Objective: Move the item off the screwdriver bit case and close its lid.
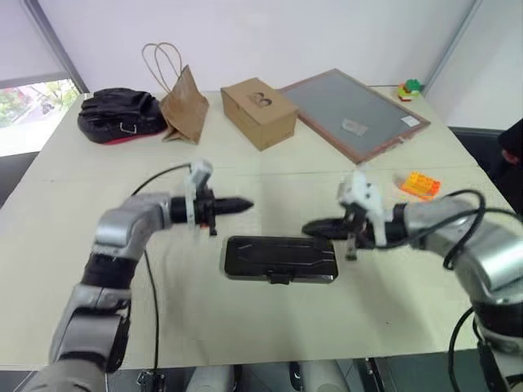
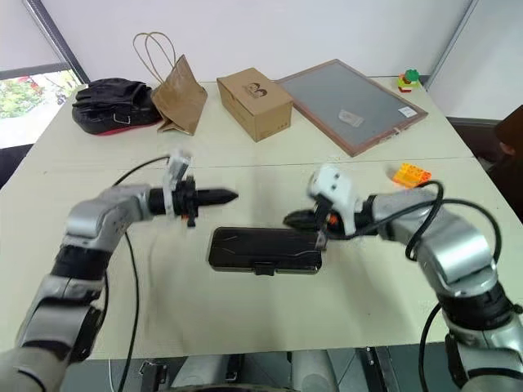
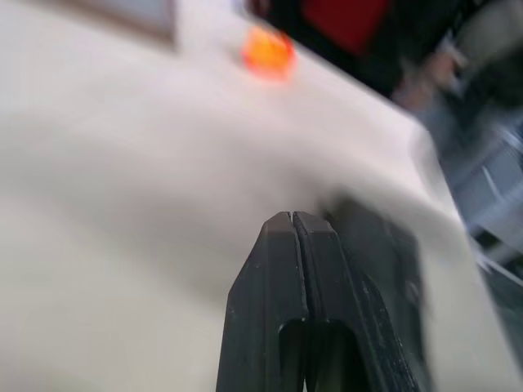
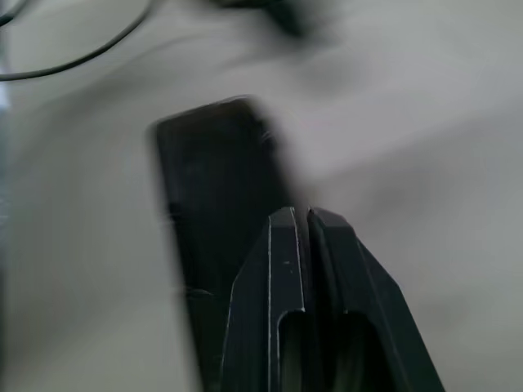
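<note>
1. The screwdriver bit case point(image 1: 280, 259) lies flat on the table point(image 1: 245, 327) between the two arms, its lid point(image 2: 263, 247) down over the base. The bits inside cannot be made out through the dark cover; only faint pale lines show on it.
2. A small black latch tab point(image 1: 280, 279) sits on the case's near long edge. Whether it is engaged cannot be told.
3. The item point(image 1: 420, 185), an orange-and-yellow brick, rests on the table well apart from the case, at the robot's right. In the left wrist view it is an orange smear point(image 3: 268, 52); its studs are not legible there.
4. The left gripper point(image 1: 243, 204) hangs above the table beyond the case's left end, fingers pressed together, holding nothing.
5. The right gripper point(image 1: 312, 229) is at the case's right end, jaws closed and empty. Contact with the case cannot be confirmed.
6. At the far side stand a black bag point(image 1: 120, 114), a brown paper bag point(image 1: 185, 106), a cardboard box point(image 1: 258, 112) and a framed board point(image 1: 356, 112).
7. The box bears a dark printed mark; it cannot be read. A small pale label on the board is likewise illegible.
8. A green-red-yellow toy point(image 1: 409, 88) sits at the far right corner, detail too small to resolve.
</note>
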